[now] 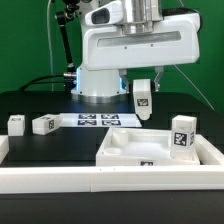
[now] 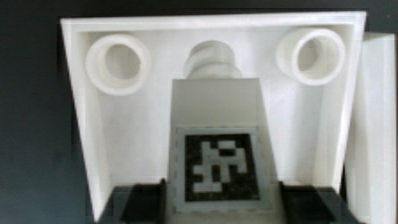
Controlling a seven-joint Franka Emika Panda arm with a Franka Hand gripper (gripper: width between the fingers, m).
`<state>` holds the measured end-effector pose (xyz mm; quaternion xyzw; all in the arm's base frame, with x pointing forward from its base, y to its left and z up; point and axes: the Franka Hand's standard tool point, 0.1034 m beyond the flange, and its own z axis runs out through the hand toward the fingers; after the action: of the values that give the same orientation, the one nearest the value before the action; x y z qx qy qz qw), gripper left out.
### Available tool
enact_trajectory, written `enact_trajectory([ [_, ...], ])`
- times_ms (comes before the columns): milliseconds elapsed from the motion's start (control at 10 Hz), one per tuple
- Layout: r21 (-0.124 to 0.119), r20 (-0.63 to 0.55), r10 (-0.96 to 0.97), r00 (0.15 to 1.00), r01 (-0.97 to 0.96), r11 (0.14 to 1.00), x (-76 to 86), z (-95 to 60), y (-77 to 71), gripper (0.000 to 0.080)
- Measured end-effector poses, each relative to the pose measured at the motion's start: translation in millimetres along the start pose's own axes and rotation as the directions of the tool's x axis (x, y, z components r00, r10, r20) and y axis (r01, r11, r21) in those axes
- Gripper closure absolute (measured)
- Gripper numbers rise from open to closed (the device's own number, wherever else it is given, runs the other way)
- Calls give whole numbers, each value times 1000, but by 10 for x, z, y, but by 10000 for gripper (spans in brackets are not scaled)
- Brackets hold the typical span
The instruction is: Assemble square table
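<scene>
One white leg (image 1: 142, 100) held in the gripper's (image 1: 142, 93) half-closed fingers (image 2: 139, 206), frame centre, above the square tabletop (image 1: 128, 150) at lower right, two loose legs (image 1: 16, 124) (image 1: 44, 124) at left.

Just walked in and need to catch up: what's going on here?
The gripper is shut on one white leg, holding it in the air over the far edge of the slab. In the wrist view, the leg points toward the slab between two round holes. A second leg stands upright at the slab's corner on the exterior view's right; I can't tell whether it is fastened. Two more legs sit on the table at the exterior view's left.
</scene>
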<state>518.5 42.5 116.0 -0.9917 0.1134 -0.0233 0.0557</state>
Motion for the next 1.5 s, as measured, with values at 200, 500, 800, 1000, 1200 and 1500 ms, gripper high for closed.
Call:
enact_trajectory([
  [200, -4, -134, -12, 991, 11, 1000, 90, -7, -9, 509],
  [500, -23, -317, -39, 948, 33, 999, 104, 13, 11, 509],
  [800, -40, -373, -68, 925, 57, 998, 294, -12, 69, 509],
  [1000, -44, -375, -81, 923, 70, 997, 307, -16, 49, 509],
  [1200, -45, -374, -83, 924, 71, 996, 305, -10, 52, 509],
  [1500, -72, -377, -125, 918, 105, 992, 448, -10, 184, 509],
])
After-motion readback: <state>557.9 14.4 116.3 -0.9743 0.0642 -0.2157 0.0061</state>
